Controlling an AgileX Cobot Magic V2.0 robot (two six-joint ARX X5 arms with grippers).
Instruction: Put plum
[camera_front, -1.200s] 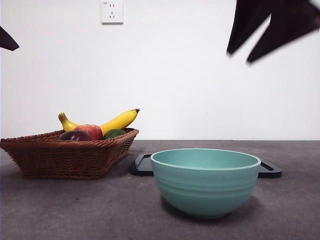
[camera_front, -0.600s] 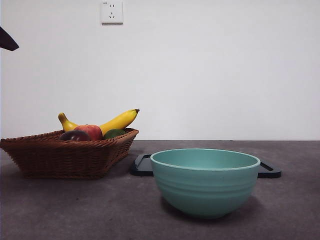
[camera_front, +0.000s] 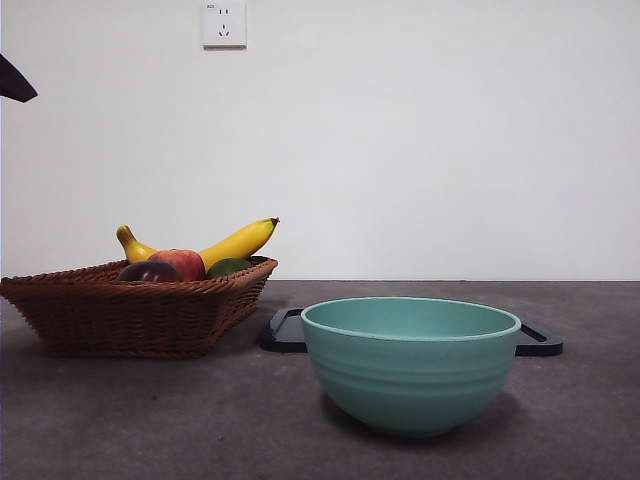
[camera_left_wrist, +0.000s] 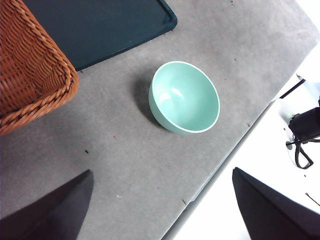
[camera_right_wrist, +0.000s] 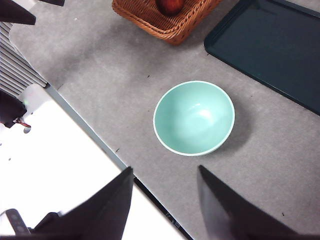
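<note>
The plum (camera_front: 150, 271), dark maroon and glossy, lies in the wicker basket (camera_front: 130, 310) at the left, beside a red-and-yellow apple (camera_front: 183, 262), a banana (camera_front: 238, 241) and a dark green fruit (camera_front: 228, 266). A teal bowl (camera_front: 410, 360) stands empty at the front centre; it also shows in the left wrist view (camera_left_wrist: 184, 97) and the right wrist view (camera_right_wrist: 194, 117). My left gripper (camera_left_wrist: 160, 215) is open and empty, high above the table at the far left. My right gripper (camera_right_wrist: 165, 210) is open and empty, high above the bowl's near side.
A dark flat tray (camera_front: 540, 340) lies behind the bowl, next to the basket (camera_right_wrist: 165, 22). A dark red fruit (camera_right_wrist: 170, 5) shows in the basket at the picture's edge. The table's front edge (camera_right_wrist: 90, 135) runs near the bowl. An arm tip (camera_front: 15, 80) shows at the top left.
The dark arm shape at the top right of the front view has gone out of the picture. The fruits, basket and bowl have not moved.
</note>
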